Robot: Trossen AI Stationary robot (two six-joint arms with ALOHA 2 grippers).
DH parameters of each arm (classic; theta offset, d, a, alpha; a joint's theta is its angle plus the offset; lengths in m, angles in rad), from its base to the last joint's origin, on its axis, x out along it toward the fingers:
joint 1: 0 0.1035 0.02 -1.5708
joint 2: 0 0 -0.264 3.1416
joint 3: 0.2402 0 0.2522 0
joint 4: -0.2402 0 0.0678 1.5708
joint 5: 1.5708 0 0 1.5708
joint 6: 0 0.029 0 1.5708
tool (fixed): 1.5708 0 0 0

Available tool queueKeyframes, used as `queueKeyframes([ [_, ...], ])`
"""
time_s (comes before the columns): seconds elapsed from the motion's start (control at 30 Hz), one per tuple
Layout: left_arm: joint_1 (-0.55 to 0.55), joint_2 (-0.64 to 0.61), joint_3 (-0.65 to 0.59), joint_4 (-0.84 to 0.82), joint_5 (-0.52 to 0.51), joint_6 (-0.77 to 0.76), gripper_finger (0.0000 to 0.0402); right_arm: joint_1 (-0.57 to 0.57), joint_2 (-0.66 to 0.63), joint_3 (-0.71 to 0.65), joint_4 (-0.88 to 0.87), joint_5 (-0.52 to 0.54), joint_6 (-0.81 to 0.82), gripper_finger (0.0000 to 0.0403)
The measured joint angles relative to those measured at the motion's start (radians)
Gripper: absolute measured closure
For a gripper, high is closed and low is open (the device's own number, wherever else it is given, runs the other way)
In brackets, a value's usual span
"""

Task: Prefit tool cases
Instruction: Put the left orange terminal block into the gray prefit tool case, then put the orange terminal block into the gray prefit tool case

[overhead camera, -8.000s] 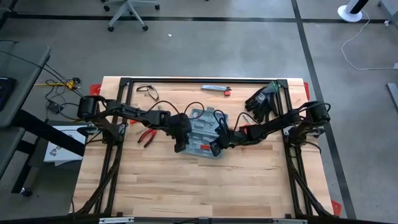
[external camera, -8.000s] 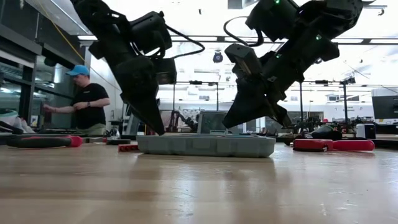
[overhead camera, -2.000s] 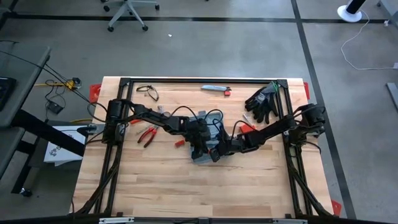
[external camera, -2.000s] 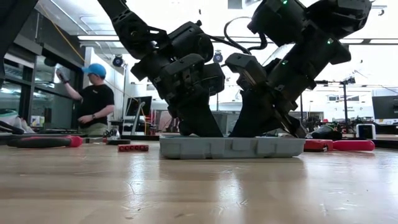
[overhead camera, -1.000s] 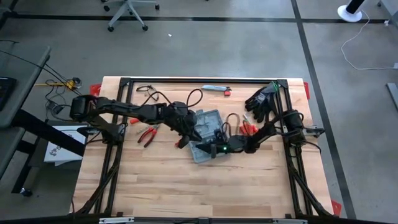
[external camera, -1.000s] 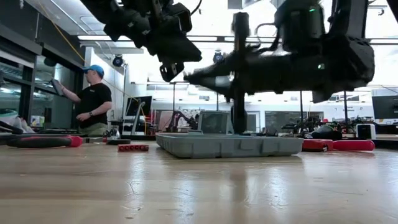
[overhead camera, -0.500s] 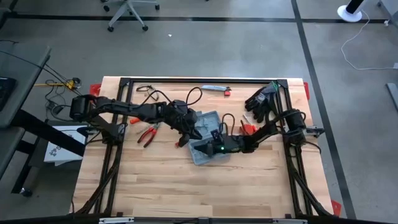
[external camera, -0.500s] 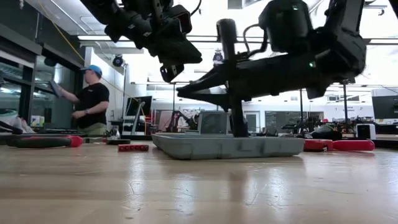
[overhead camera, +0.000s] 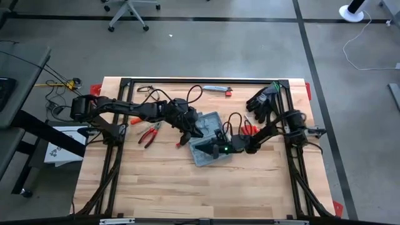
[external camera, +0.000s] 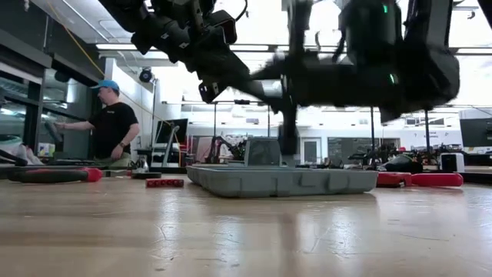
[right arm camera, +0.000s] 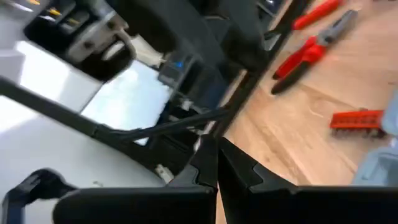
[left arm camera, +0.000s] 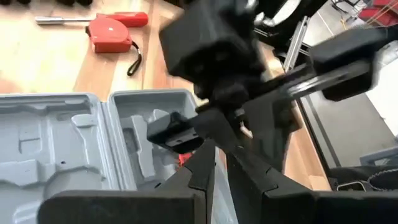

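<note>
The case (overhead camera: 209,145) lies open and flat on the worktop (overhead camera: 187,187), both moulded halves up, directly under the two sets of jaws; neither touches it as far as the views show. The left jaws (overhead camera: 195,132) hang above its far-left edge, pinched almost closed on nothing; through the left wrist view the recessed trays (left arm camera: 74,143) sit just below and ahead of them. The right jaws (overhead camera: 209,150) hover over the left edge of the case's near half, fully closed and empty; the low view shows clear air between them and the case rim (external camera: 280,181).

By its look the case is light, stiff, hollow plastic, smooth and likely to skid on the wood; the walls are thin, so a pinch on the rim or the latch edge seems the best hold, with the other jaws pressing down to steady it; the hinge line looks the weakest spot and wants no twisting.
</note>
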Motion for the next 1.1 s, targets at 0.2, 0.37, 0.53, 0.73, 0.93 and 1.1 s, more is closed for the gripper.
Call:
queueKeyframes([
  [0.2,0.005,0.0,0.0,-0.002,0.003,0.004,0.0369,-0.007,-0.005,-0.002,-0.178,-0.068,0.073,0.0403],
  [0.37,0.01,-0.004,0.0,-0.048,0.026,0.0,0.0369,-0.017,-0.099,-0.017,-0.124,-0.004,0.0,0.0403],
  [0.53,-0.01,-0.003,0.0,-0.241,0.005,0.08,0.0369,0.005,-0.303,-0.018,-0.573,0.078,-0.039,0.0403],
  [0.73,-0.039,0.031,-0.001,-0.368,-0.082,0.141,0.0369,0.043,-0.516,-0.017,-1.21,0.137,0.04,0.0403],
  [0.93,-0.043,0.143,0.0,-0.36,-0.148,0.126,0.0369,0.062,-0.536,-0.017,-1.44,0.14,0.132,0.0403],
  [1.1,-0.018,0.255,0.001,-0.34,-0.158,0.131,0.0369,0.068,-0.507,-0.017,-1.402,0.135,0.164,0.0403],
])
